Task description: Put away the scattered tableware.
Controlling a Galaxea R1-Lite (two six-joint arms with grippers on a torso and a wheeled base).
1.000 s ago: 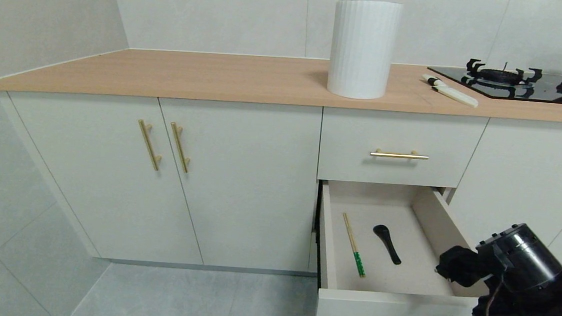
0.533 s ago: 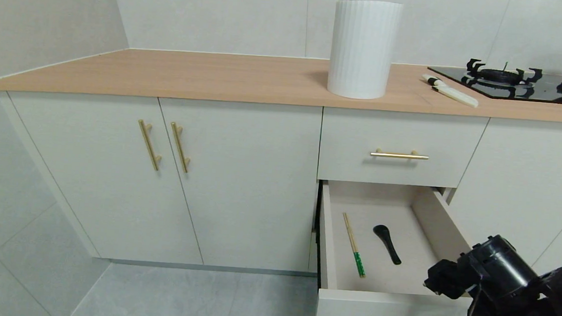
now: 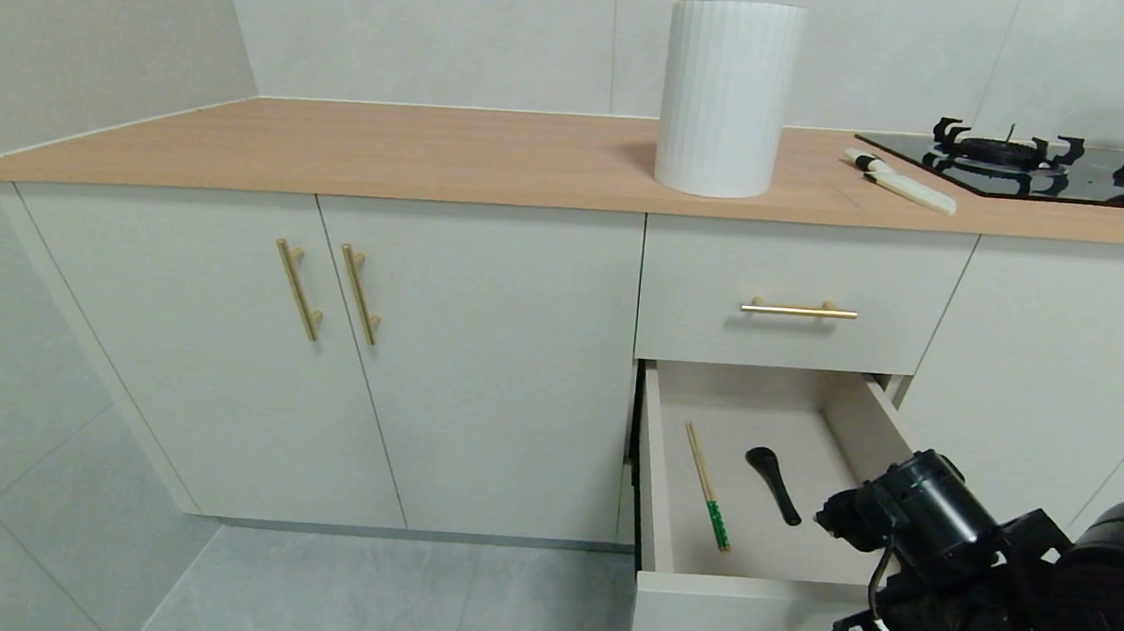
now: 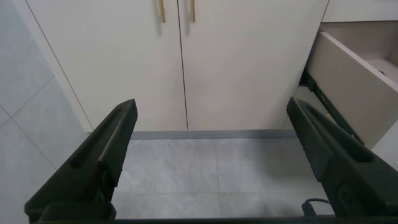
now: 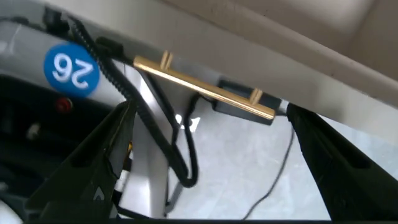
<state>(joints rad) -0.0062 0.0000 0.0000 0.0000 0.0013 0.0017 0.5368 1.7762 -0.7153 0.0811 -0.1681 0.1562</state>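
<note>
Pale kitchen, tan wood, touches of gold and black

The chopsticks (image 3: 707,487) are light wood with green ends and the spoon (image 3: 774,485) is black, both against the drawer (image 3: 660,474) and its beige-grey lining. The cabinet fronts (image 3: 477,369) are off-white with gold handles (image 3: 798,311) — the countertop (image 3: 384,151) is tan with a fine wood grain. The canister (image 3: 728,98) is white with vertical ribbing, the knife (image 3: 901,185) cream with a dark band, the hob (image 3: 1035,172) glossy black. The floor tiles (image 3: 349,600) are grey. The left gripper (image 4: 210,109) and right gripper (image 5: 210,111) are black — a round label (image 5: 71,68) is blue with white figures.
</note>
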